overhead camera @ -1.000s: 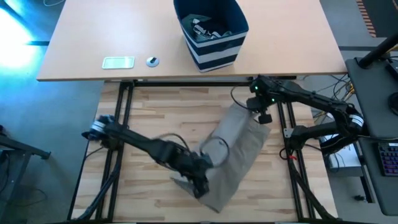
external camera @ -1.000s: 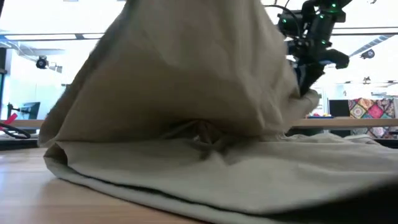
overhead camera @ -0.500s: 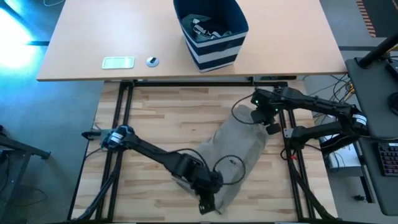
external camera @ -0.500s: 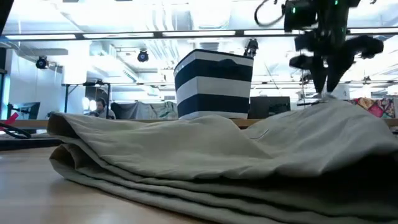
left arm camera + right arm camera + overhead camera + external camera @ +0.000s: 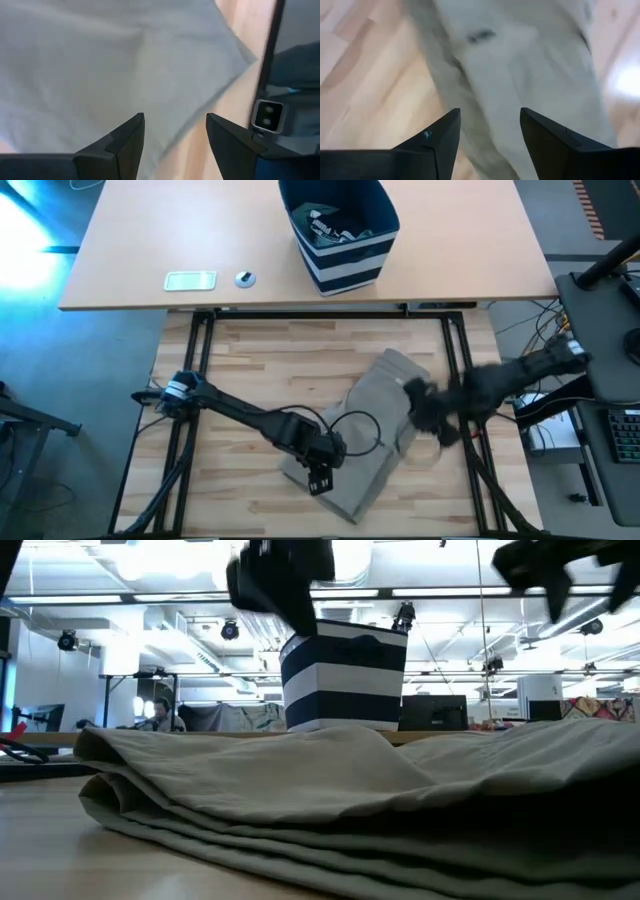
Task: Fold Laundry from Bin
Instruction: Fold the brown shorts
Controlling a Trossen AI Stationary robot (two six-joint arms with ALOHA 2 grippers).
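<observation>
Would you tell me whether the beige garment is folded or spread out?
Folded: the beige garment lies in stacked layers on the table, edges doubled over.

I note matt beige cloth garment [image 5: 385, 425] below my parted dark plastic fingers [image 5: 440, 137]; pale smooth wood table [image 5: 250, 370]; striped fabric bin [image 5: 340, 230].

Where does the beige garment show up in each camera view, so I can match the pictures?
High view: the beige garment lies folded on the wooden table, lower middle, between both arms.
Low view: it fills the foreground, across the full width.
Left wrist view: it covers most of the picture.
Right wrist view: it runs down the middle.
Shared landmark: the striped bin, behind the garment in the low view.
</observation>
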